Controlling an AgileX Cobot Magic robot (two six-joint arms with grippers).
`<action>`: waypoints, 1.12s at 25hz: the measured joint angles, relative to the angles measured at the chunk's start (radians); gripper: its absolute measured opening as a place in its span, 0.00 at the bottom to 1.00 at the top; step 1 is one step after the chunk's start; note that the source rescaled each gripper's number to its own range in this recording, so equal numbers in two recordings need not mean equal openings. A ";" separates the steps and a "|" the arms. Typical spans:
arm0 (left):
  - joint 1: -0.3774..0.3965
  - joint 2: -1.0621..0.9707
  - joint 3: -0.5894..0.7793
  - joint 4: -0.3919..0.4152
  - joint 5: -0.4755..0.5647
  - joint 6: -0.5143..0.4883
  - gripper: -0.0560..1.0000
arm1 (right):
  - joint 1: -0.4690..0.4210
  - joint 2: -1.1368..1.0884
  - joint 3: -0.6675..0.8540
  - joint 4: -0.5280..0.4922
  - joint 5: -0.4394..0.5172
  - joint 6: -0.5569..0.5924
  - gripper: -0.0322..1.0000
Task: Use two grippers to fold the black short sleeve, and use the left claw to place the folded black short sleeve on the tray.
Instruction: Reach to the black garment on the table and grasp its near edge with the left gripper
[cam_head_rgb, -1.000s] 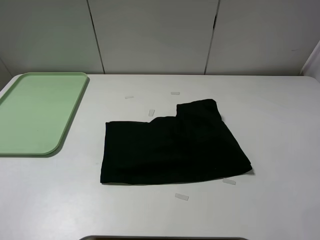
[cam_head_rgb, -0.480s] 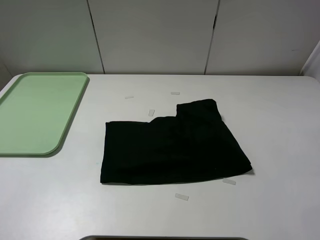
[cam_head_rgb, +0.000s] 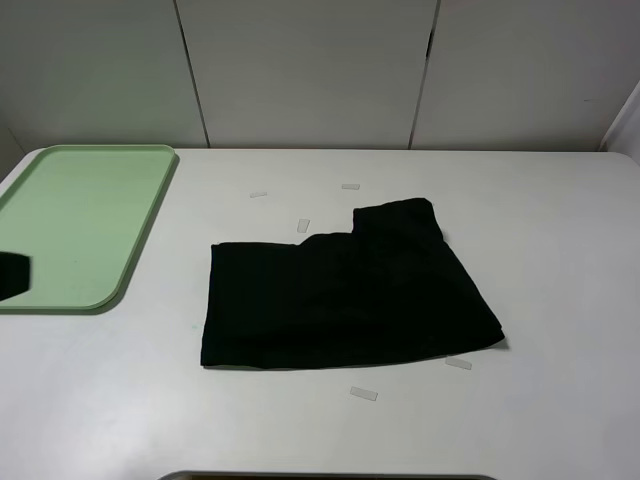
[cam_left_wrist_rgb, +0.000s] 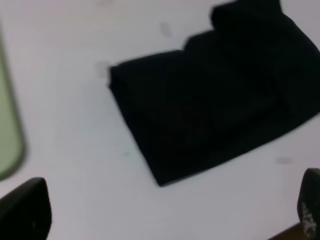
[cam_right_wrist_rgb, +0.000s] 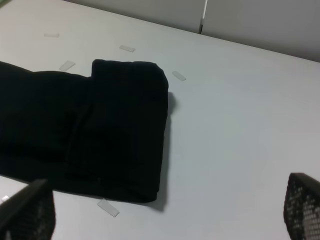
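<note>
Left wrist view: the left gripper (cam_left_wrist_rgb: 167, 207) is spread wide, one fingertip at each edge of the frame, with only bare table between them. It holds nothing. The shirt (cam_left_wrist_rgb: 210, 100) lies ahead of it, well apart, and the tray (cam_left_wrist_rgb: 7, 125) is just off to its outer side. In the exterior view only a dark sliver of the left arm (cam_head_rgb: 12, 275) shows, over the near corner of the tray (cam_head_rgb: 80, 220). From there the shirt (cam_head_rgb: 340, 300) lies well inward, toward the right gripper's side of the table.

The right gripper (cam_right_wrist_rgb: 165, 207) is also wide open and empty. The shirt (cam_right_wrist_rgb: 90, 130) lies ahead of its fingers, nearer than it is to the left gripper, with its thick doubled end closest. Neither gripper touches the cloth.

The shirt lies flat on the table as a rough rectangle with a narrower flap on its far side, and layered edges suggest it is already partly folded. A few clear tape tabs (cam_head_rgb: 363, 394) sit around it.

Handling, as a judgement: the shirt should be light, limp and without stiffness. Lifted at one point it would probably sag and shed its folds, and it may slide on the smooth table when nudged. A secure hold likely means pinching through every layer at an edge, with fingers pressed down to the table so the bottom layer is caught. The corner nearest the left gripper and the doubled end nearest the right gripper look like the natural holds. For the carry to the tray, a bite at the middle of a folded edge should keep the bundle together best.
</note>
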 joint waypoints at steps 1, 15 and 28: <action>0.000 0.072 0.000 -0.058 -0.035 0.052 0.99 | 0.000 0.000 0.000 0.000 0.000 0.000 1.00; 0.000 0.822 -0.005 -0.990 -0.236 0.855 0.96 | 0.000 0.000 0.000 0.000 0.000 0.000 1.00; 0.009 1.182 -0.008 -1.275 -0.182 1.080 0.96 | 0.000 0.000 0.000 0.000 0.000 0.000 1.00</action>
